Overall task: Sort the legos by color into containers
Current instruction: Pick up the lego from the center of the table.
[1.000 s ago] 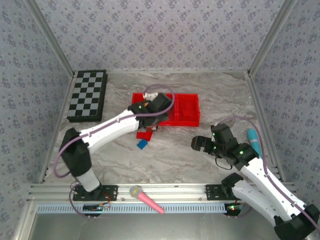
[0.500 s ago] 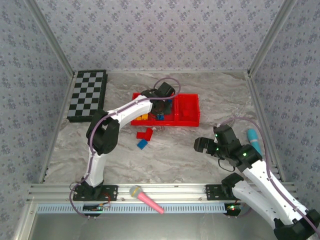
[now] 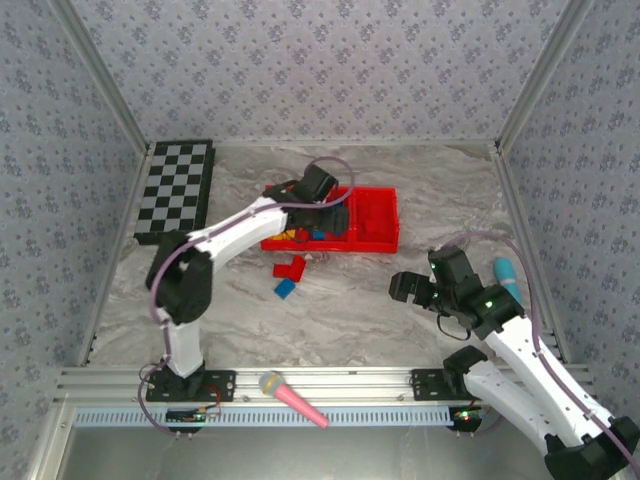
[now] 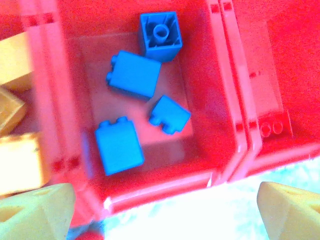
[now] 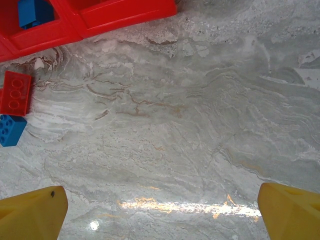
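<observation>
The red tray [image 3: 375,228] lies mid-table, split into three compartments. My left gripper [image 3: 333,218] hangs open and empty above its front wall [image 4: 165,187]. Below it, several blue legos [image 4: 132,75] lie in the middle compartment, yellow ones [image 4: 17,155] in the left one, and a red one [image 4: 272,129] in the right. On the table in front of the tray lie two red legos [image 3: 292,267] and a blue lego [image 3: 285,288]; they appear as red [image 5: 15,93] and blue [image 5: 10,130] in the right wrist view. My right gripper [image 3: 405,288] hovers open over bare table, its fingertips [image 5: 30,212] wide apart.
A black-and-white checkerboard [image 3: 175,190] lies at the back left. A pink microphone toy [image 3: 290,397] rests on the near rail, and a teal one [image 3: 507,278] lies by the right wall. Bare marble [image 5: 175,125] spreads between my right gripper and the tray.
My left gripper has moved lower over the tray. The right arm has barely moved.
</observation>
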### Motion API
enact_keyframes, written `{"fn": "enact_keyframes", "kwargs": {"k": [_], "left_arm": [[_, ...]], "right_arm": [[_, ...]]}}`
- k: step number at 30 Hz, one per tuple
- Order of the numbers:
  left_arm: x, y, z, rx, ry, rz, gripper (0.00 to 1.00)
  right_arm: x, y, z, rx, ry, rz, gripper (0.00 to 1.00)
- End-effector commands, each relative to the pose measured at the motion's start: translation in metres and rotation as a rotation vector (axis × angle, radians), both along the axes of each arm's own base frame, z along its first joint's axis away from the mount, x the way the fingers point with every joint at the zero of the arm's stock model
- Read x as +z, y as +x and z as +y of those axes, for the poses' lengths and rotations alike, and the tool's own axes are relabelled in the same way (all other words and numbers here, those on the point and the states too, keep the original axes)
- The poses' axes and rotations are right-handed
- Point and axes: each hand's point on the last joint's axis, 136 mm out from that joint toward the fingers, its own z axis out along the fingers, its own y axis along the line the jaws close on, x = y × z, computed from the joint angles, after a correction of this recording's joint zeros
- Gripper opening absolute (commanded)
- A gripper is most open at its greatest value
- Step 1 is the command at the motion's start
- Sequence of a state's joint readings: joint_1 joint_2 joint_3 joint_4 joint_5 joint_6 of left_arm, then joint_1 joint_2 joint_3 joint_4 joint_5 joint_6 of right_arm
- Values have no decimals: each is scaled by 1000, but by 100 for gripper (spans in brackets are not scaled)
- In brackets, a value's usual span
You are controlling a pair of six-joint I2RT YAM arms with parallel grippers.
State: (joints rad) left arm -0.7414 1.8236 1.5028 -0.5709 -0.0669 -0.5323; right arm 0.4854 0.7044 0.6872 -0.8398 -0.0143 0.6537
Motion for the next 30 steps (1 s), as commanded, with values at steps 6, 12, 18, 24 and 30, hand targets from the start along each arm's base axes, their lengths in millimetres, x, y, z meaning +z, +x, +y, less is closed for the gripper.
{"fn": "enact_keyframes", "kwargs": {"k": [6, 12, 18, 24, 30], "left_arm": [[-9, -79, 71, -87, 70, 14, 93], [-36, -119, 98, -133, 108, 90, 92], [-60, -129, 104, -162, 158, 148, 89], [-86, -130, 105, -160, 202, 223, 77], [-104, -126, 113, -104, 231, 266, 70]], "right_arm": [[9, 12, 2, -2, 8, -49, 100], [9, 16, 13, 11, 37, -35, 100], [15, 16, 17, 10, 40, -41, 100], [20, 13, 14, 10, 22, -46, 100], [21, 9, 10, 6, 8, -47, 100]]}}
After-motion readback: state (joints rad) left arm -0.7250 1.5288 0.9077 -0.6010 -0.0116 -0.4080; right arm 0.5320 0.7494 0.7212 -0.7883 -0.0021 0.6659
